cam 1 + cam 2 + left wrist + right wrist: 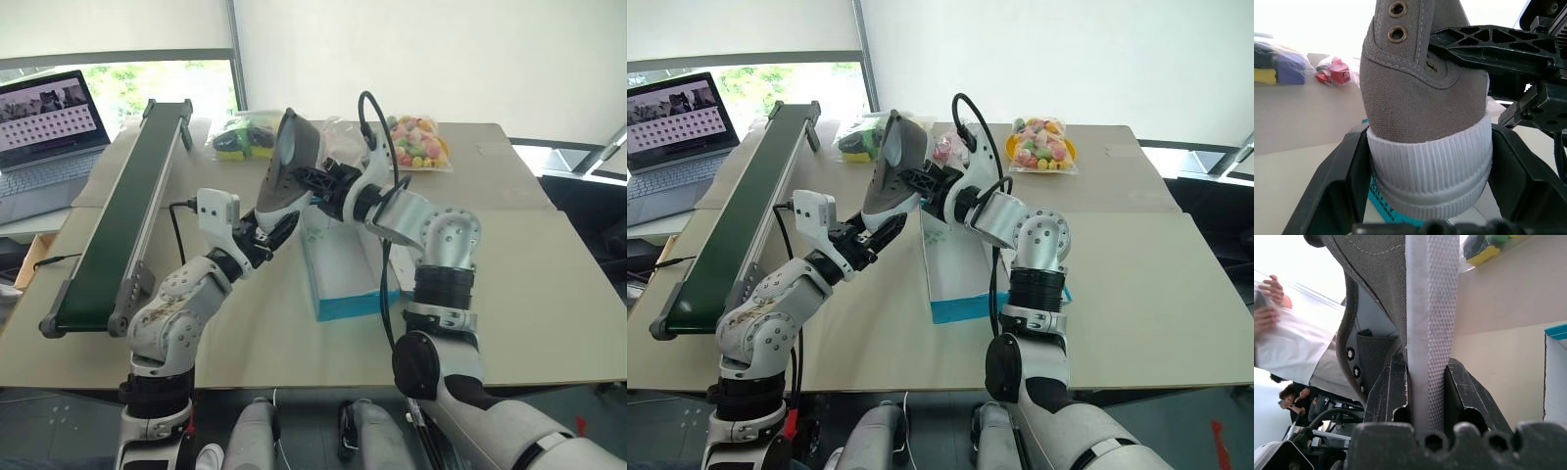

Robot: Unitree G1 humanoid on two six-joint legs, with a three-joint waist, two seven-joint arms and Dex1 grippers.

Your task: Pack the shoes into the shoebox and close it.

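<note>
**Both end effectors clamp one shoe above the shoebox**

Left eye view puts a single grey-taupe shoe (284, 162) in the air above the desk (549, 284), held between the two arms and tipped steeply with its toe down. The left end effector (277, 229) grips the lower end of the shoe. In the left wrist view its two black fingers (1337, 191) press on either side of the ribbed white rubber at that end, with grey canvas and metal eyelets rising beyond. The right end effector (315, 180) is closed on the side of the same shoe, higher up. The right wrist view has its fingers (1469, 401) pinched tight on the edge of the textured off-white sole, with the shoe's opening and dark inner lining to one side.

Directly under the shoe lies the turquoise shoebox (338, 269), standing open on the desk with its white interior showing; part of it is hidden by the right arm. Whether a second shoe is inside cannot be told.

A long dark-green conveyor belt (122, 215) runs along the desk on the robot's left, well apart from the box. Beyond it a laptop (49, 127) stands open. At the far side of the desk lie a bag of yellow and dark items (240, 137) and a bag of coloured sweets (419, 142). People (1271, 293) appear in the right wrist view behind the shoe.
</note>
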